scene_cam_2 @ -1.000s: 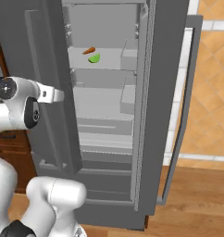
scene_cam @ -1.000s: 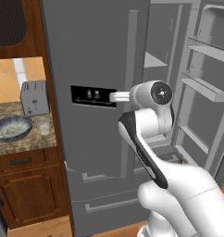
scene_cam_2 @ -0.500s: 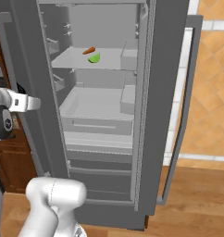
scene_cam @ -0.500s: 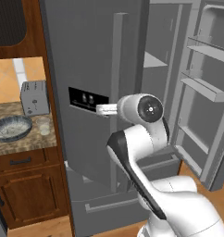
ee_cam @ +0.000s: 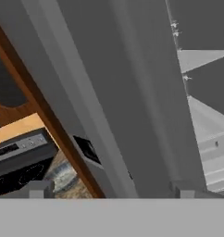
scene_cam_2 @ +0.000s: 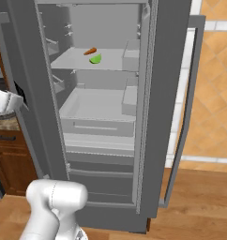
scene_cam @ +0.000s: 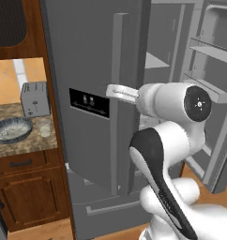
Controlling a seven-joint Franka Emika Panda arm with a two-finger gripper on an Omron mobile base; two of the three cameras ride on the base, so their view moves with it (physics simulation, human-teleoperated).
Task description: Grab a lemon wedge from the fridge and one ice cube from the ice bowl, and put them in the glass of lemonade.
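Observation:
The fridge (scene_cam: 87,61) stands with both upper doors swung out. On its upper shelf lies a green-yellow lemon wedge (scene_cam_2: 95,59) beside a small orange item (scene_cam_2: 90,50). My gripper (scene_cam: 113,91) is at the left door's long vertical handle (scene_cam: 118,70), level with the black dispenser panel (scene_cam: 89,102). In the hand view the gripper (ee_cam: 109,190) stands open, its fingertips (ee_cam: 37,190) wide apart on either side of the door's edge and holding nothing. The ice bowl (scene_cam: 12,130) and the glass of lemonade (scene_cam: 43,126) sit on the counter at the left.
A silver toaster (scene_cam: 34,98) stands behind the bowl on the speckled counter (scene_cam: 26,143) over wooden cabinets. The open right door (scene_cam: 214,93) juts out on the right. A crisper drawer (scene_cam_2: 99,112) and door bins fill the fridge's lower part. A dark appliance (ee_cam: 19,155) sits left of the door.
The left fridge door has swung wider open with my hand moving along it. My fingers have spread apart, letting go of the handle.

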